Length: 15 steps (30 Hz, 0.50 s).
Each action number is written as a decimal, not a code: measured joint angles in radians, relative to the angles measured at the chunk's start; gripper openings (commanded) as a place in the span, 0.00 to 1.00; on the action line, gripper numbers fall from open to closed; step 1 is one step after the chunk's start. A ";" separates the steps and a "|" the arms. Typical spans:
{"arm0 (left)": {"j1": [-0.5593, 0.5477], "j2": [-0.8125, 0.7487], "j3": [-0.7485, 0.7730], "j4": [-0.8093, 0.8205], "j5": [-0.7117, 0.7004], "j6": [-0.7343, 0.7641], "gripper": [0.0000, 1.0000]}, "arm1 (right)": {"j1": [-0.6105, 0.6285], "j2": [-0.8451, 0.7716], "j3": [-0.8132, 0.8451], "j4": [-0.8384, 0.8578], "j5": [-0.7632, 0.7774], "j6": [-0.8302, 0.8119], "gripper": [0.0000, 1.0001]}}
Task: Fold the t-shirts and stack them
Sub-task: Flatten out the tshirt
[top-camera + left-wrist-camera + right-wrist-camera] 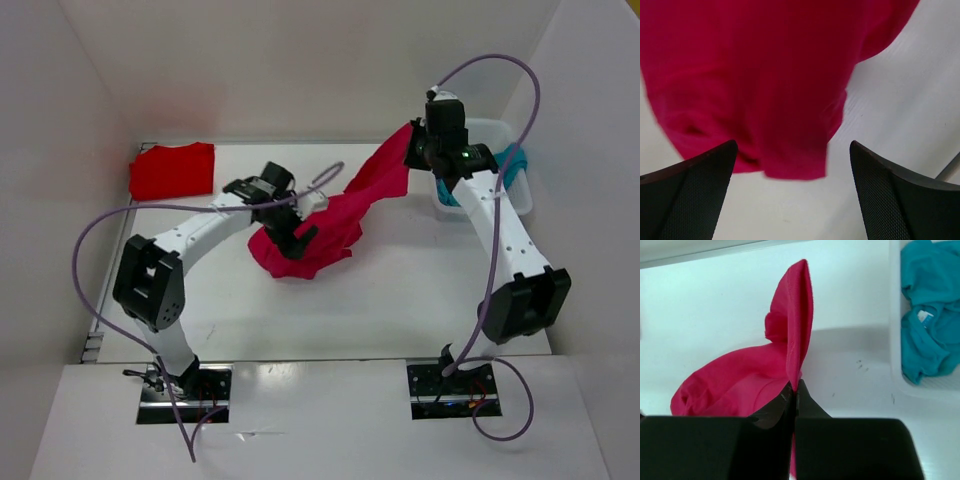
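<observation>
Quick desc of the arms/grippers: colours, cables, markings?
Both alike: left arm and right arm have white perforated links, black joints, a purple cable each. The left gripper and right gripper are black; the left's fingers are mesh-textured. Green light on right wrist.

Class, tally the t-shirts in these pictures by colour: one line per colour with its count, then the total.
red t-shirt: 1
crimson-pink t-shirt: 1
teal-blue t-shirt: 1
Total: 3
</observation>
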 measured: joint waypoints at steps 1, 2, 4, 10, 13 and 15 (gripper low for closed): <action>-0.043 0.014 -0.008 0.018 -0.029 0.001 0.99 | -0.009 -0.028 -0.021 -0.002 -0.007 0.002 0.00; -0.085 0.029 -0.023 0.037 -0.055 0.003 0.99 | -0.016 -0.045 -0.034 -0.006 -0.012 0.006 0.00; -0.147 0.058 -0.051 0.064 -0.113 0.006 0.99 | -0.025 -0.056 -0.041 -0.007 -0.023 0.013 0.00; -0.211 0.137 -0.130 0.177 -0.335 0.021 0.97 | -0.028 -0.059 -0.076 -0.012 -0.048 0.021 0.00; -0.210 0.151 -0.138 0.205 -0.423 0.014 0.34 | -0.028 -0.062 -0.080 -0.015 -0.052 0.023 0.00; -0.198 0.151 -0.126 0.204 -0.458 0.022 0.03 | -0.030 -0.069 -0.079 -0.017 -0.054 0.023 0.00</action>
